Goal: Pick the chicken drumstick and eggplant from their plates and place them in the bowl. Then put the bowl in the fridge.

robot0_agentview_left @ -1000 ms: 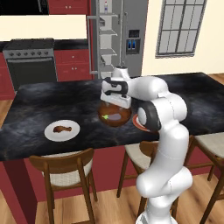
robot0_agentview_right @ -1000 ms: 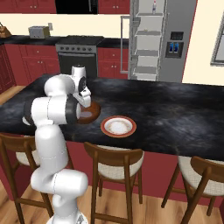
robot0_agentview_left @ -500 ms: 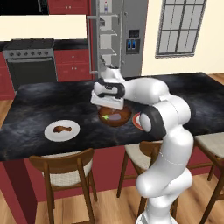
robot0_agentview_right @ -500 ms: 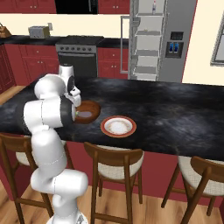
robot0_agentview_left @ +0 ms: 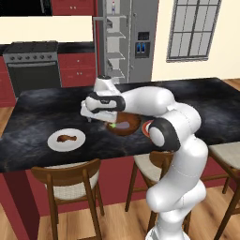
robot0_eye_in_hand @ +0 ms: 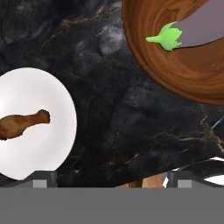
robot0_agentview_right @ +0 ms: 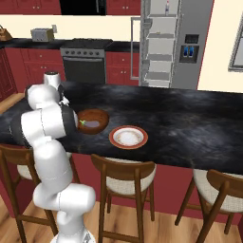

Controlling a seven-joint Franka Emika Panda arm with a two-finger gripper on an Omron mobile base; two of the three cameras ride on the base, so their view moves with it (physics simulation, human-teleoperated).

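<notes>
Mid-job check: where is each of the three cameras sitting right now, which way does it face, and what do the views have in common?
Left base view: behind-left of the arm, facing the counter and open fridge; arm rises at lower right.
Right base view: behind-right, facing the same counter and range; arm rises at lower left.
Hand view: on the hand, looking down at the chicken drumstick on its white plate.
Shared: all three show the bowl holding the eggplant.

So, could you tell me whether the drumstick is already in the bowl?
No, the drumstick lies on the white plate, while the bowl holds just the eggplant.
</notes>
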